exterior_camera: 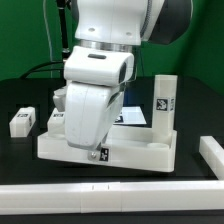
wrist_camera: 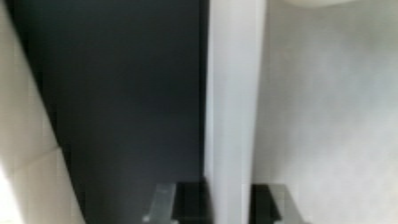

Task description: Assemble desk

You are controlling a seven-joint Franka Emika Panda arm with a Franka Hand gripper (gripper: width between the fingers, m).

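The desk's white rimmed tabletop (exterior_camera: 130, 152) lies flat on the black table. One square leg (exterior_camera: 163, 100) with a black-and-white tag stands upright in its corner at the exterior view's right. My gripper (exterior_camera: 96, 146) reaches down onto the tabletop's front wall, with the bulky white hand hiding the fingertips in the exterior view. In the wrist view the gripper (wrist_camera: 228, 206) is shut on that thin white wall (wrist_camera: 231, 110), one dark finger (wrist_camera: 185, 206) on each side. Two loose legs (exterior_camera: 22, 121) (exterior_camera: 55, 118) lie at the exterior view's left.
A long white bar (exterior_camera: 100, 190) runs along the front of the table. Another white bar (exterior_camera: 212, 152) lies at the exterior view's right. The marker board (exterior_camera: 128, 117) shows partly behind the arm. A green wall stands behind.
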